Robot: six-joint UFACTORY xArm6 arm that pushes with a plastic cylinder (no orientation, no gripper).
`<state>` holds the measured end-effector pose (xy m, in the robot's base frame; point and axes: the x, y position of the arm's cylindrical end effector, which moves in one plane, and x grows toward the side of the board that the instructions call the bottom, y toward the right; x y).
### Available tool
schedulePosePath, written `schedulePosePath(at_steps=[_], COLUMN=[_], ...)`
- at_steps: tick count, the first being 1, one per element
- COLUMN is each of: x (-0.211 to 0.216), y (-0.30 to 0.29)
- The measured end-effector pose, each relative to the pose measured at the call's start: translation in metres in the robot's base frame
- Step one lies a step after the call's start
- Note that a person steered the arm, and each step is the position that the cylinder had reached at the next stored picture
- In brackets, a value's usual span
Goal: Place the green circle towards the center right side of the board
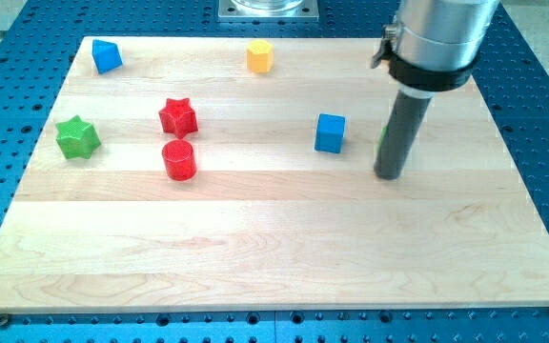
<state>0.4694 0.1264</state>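
My tip [389,176] rests on the wooden board [274,257] at the view's centre right. The green circle [382,140] is almost wholly hidden behind the rod; only a thin green sliver shows at the rod's left edge, just above the tip. The tip appears to be right up against it, on its near side. A blue cube [330,132] sits a short way to the left of the rod.
A red star [178,116] and a red cylinder [178,159] sit left of centre. A green star [77,137] is at the far left. A blue block [107,55] is at the top left and a yellow block [260,56] at the top centre.
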Motion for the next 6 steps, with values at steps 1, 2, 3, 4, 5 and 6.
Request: schedulePosePath(at_steps=[1,2,3,4,5,6], x=[-0.016,-0.038,-0.043,-0.042,-0.042,-0.044], y=[-0.018,-0.015,0.040,0.058,0.054,0.054])
